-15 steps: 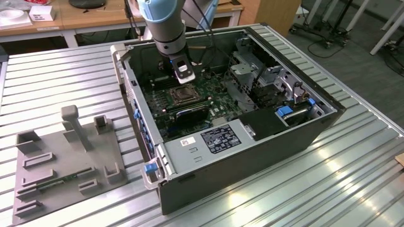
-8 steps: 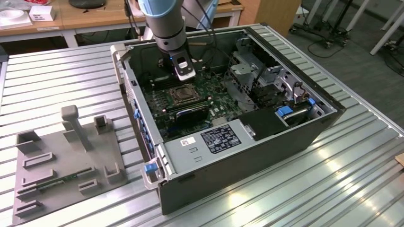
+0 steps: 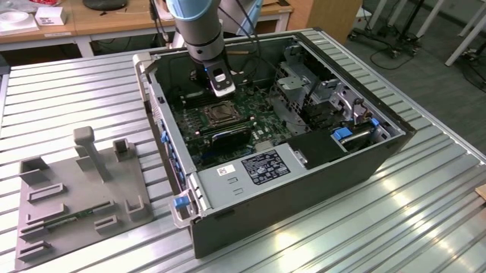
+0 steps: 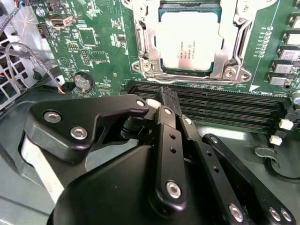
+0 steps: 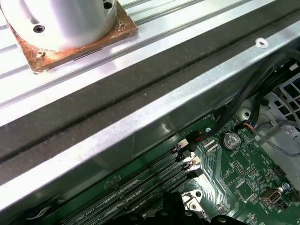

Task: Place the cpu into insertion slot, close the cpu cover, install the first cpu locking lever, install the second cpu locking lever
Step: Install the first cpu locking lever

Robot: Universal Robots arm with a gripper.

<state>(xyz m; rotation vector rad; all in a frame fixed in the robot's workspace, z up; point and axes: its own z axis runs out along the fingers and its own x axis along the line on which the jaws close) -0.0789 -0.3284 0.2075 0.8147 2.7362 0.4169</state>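
- The black gripper (image 4: pixel 165 101) shows its fingers (image 4: pixel 169 112) pressed narrow, holding nothing, beside the long black memory slots (image 4: pixel 225 105).
- The pale silvery-beige square cpu (image 4: pixel 187 44) sits in the silver-rimmed insertion slot (image 3: pixel 222 112); the silvery metal cpu cover (image 4: pixel 229 33) looks lowered over its edges.
- Risk: a low fingertip could scrape the green motherboard (image 4: pixel 101 42) or skid off a locking lever.
- The open dark computer case (image 3: pixel 304 187) lies on a ribbed metal worktop (image 3: pixel 68 102); wooden desks stand behind.

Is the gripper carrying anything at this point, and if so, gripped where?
Nothing is held. In the second wrist view the gripper has its fingers together with nothing between them, near the memory slots. The cpu already sits in the insertion slot under the cpu cover.
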